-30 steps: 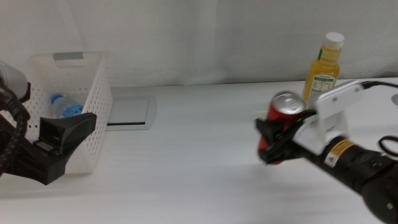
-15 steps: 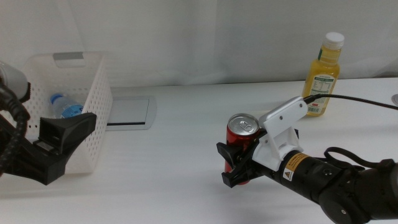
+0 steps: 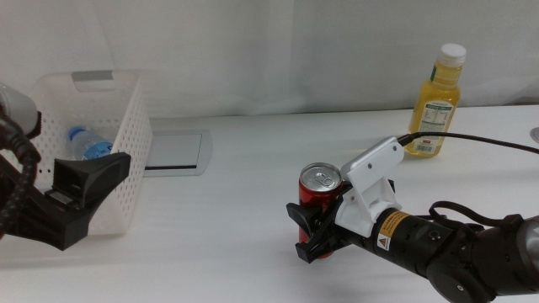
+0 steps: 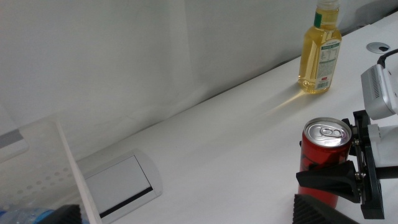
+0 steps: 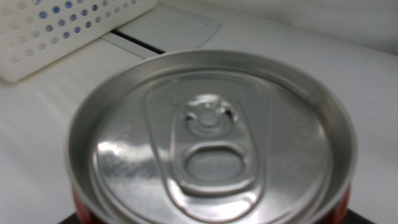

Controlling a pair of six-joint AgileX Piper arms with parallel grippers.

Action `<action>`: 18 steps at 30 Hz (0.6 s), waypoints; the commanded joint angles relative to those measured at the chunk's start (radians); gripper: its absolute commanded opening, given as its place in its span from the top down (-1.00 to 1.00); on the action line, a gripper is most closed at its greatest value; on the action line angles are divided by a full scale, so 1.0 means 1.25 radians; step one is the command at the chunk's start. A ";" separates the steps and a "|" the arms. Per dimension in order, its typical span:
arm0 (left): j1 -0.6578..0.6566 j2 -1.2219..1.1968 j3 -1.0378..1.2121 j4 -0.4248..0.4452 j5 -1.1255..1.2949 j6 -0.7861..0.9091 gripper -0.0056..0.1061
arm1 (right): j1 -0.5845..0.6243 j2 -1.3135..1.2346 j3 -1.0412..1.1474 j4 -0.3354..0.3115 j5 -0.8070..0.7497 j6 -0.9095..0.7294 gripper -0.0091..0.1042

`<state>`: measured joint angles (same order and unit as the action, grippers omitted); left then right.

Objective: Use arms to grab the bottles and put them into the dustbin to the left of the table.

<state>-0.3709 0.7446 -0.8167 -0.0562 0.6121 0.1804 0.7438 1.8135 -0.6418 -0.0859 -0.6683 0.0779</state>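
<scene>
My right gripper (image 3: 317, 233) is shut on a red drinks can (image 3: 321, 195) with a silver top, holding it upright low over the middle of the white table (image 3: 244, 227). The can fills the right wrist view (image 5: 208, 140) and shows in the left wrist view (image 4: 323, 155). The yellow juice bottle (image 3: 438, 101) stands at the back right, also in the left wrist view (image 4: 321, 53). The clear water bottle (image 3: 88, 143) lies inside the white dustbin (image 3: 130, 109) at the left. My left gripper (image 3: 94, 198) waits open in front of the dustbin.
A grey plate (image 3: 173, 151) is set into the table just right of the dustbin and shows in the left wrist view (image 4: 121, 183). A round hole (image 3: 535, 133) sits at the table's far right edge. White wall runs behind.
My right gripper has carried the red can leftward and nearer, away from the juice bottle to the table's middle. The left arm has not moved.
</scene>
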 commanded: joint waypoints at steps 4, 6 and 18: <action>-0.006 -0.003 0.005 -0.002 -0.005 -0.004 -0.67 | 0.002 -0.001 -0.005 -0.020 -0.016 0.032 -0.22; -0.006 -0.003 0.005 -0.002 -0.005 -0.004 -0.67 | 0.002 -0.001 -0.005 -0.005 0.002 0.046 -0.83; -0.006 -0.003 0.005 -0.002 -0.010 -0.004 -0.67 | 0.004 -0.106 -0.005 -0.014 0.169 0.066 -0.98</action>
<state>-0.3709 0.7446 -0.8167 -0.0562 0.6121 0.1804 0.7438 1.7219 -0.6436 -0.0960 -0.4965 0.1485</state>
